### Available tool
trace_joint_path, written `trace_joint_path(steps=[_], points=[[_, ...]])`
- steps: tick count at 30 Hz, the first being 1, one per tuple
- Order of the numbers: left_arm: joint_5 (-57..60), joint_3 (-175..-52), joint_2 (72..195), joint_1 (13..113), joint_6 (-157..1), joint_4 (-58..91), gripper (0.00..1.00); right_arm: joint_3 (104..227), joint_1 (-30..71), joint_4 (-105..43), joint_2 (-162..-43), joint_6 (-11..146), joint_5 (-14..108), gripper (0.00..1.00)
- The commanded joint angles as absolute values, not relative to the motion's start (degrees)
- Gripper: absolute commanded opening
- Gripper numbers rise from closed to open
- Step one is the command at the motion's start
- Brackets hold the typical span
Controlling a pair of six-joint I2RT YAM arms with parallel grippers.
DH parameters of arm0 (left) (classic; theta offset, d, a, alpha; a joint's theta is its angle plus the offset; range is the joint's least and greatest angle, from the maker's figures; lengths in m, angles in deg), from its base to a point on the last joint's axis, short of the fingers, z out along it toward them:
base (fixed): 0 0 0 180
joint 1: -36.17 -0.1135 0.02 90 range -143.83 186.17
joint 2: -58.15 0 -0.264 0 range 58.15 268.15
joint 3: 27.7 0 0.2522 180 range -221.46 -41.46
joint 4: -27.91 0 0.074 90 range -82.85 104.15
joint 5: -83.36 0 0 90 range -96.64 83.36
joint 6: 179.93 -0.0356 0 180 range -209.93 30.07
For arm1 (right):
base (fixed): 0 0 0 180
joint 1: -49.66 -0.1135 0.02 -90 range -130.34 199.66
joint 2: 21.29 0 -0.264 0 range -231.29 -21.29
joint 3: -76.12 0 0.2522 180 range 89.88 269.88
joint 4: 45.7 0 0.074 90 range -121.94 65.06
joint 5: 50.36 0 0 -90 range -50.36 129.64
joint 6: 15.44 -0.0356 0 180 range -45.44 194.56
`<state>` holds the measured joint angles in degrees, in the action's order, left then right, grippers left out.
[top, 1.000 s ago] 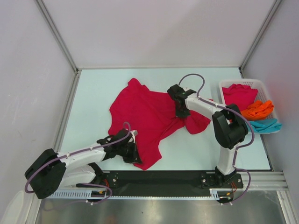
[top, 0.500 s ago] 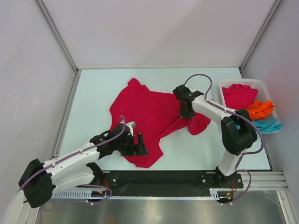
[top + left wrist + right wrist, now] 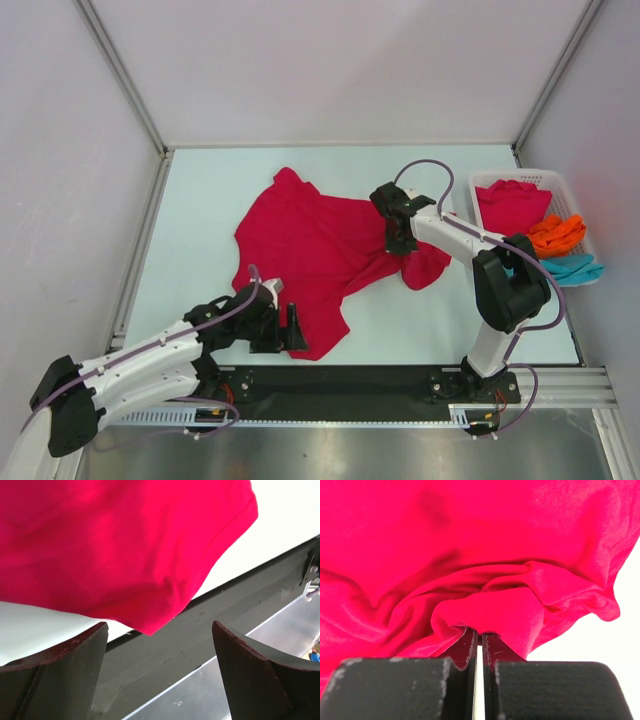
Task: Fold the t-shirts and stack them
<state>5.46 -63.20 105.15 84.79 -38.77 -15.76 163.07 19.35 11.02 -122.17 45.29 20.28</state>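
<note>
shirts: four counted. A crimson t-shirt (image 3: 300, 250) is spread left of the basket (image 3: 560, 184); red shirt (image 3: 508, 204), orange shirt (image 3: 555, 235) and teal shirt (image 3: 572, 268) are piled in it.
change: near hem, clamped a second ago, now released.
left gripper (image 3: 296, 330): spread wide, nothing held, at hem corner.
right gripper (image 3: 398, 238): closed, crimson t-shirt fold pinched.

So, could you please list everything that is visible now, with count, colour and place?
crimson t-shirt: one, crimson red, spread crumpled mid-table
second red t-shirt: one, red, basket's far end
orange t-shirt: one, bright orange, basket's middle
teal t-shirt: one, teal blue, basket's near end
basket: one, white slatted, table's right edge
table: one, pale, under everything
left gripper: one, black, open beside the crimson t-shirt's near hem
right gripper: one, black, shut on a fold of the crimson t-shirt
</note>
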Motion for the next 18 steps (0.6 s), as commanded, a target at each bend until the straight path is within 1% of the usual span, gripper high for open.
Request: trace_joint_path(steps=[1,4,10,12,13,14,15,17,18], points=[[4.7,-62.7,105.2,87.7,-35.9,-15.5,0.87,163.3,18.8,10.3,-121.2,45.7,20.3,0.00],[4.4,-61.9,106.1,89.0,-34.8,-13.9,0.82,163.5,18.6,10.4,-121.7,45.7,20.2,0.00],[4.2,-60.7,108.6,89.3,-34.2,-10.3,0.77,164.1,18.2,10.5,-122.5,45.7,20.3,0.00],[4.1,-60.4,110.0,89.3,-34.3,-7.6,0.71,164.1,18.3,10.6,-122.7,45.7,20.3,0.00],[4.1,-60.4,112.0,89.3,-34.4,-6.8,0.66,164.1,18.1,10.6,-122.9,45.6,20.3,0.00],[4.2,-60.7,113.2,89.3,-34.6,-5.8,0.55,164.2,18.0,10.6,-123.0,45.7,20.3,0.00],[4.3,-61.0,114.3,89.3,-34.6,-4.3,0.51,164.3,18.1,10.7,-123.0,45.7,20.3,0.00],[4.3,-62.0,117.4,89.3,-35.3,-3.3,0.44,164.3,18.1,11.0,-123.0,45.8,20.0,0.00],[4.2,-62.5,118.2,89.3,-35.7,-3.1,0.38,164.4,18.1,11.2,-122.9,46.0,19.8,0.00]])
